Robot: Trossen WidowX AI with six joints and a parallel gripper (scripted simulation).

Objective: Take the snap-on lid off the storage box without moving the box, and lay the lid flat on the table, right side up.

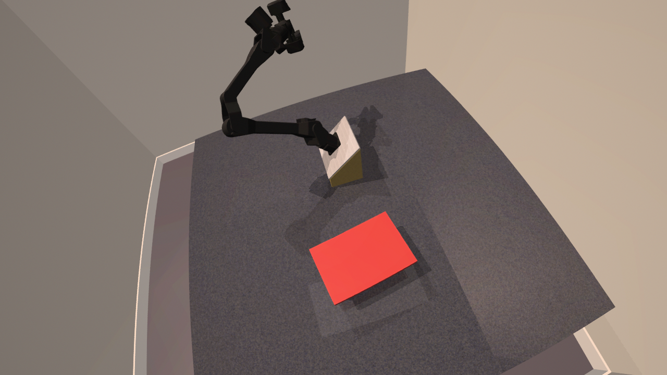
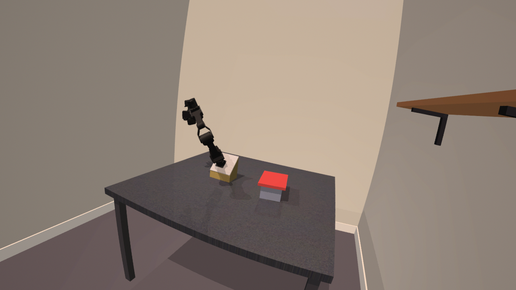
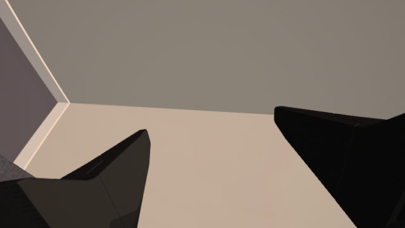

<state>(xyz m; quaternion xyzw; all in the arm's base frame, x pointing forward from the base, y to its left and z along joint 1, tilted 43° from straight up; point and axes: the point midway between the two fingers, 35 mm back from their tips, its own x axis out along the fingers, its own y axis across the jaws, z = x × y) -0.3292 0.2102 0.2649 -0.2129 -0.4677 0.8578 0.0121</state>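
Note:
The red lid (image 1: 362, 257) (image 2: 273, 179) sits flat on top of the grey storage box (image 2: 270, 195), overhanging its walls. In the top view the lid hides the box. The box stands upright on the dark table (image 1: 251, 279) (image 2: 162, 194). My gripper (image 1: 289, 24) (image 2: 185, 109) (image 3: 213, 125) is open and empty. It is high in the air above the arm's base, well away from the lid and box. The wrist view shows two widely separated fingers with only walls between them, and neither lid nor box.
The arm stands on a wedge-shaped mount (image 1: 347, 173) (image 2: 220, 176) with a pale sloping top and yellowish sides, behind the box in the top view. A brown shelf (image 2: 469, 104) juts in at the right of the exterior view, in front of a wall.

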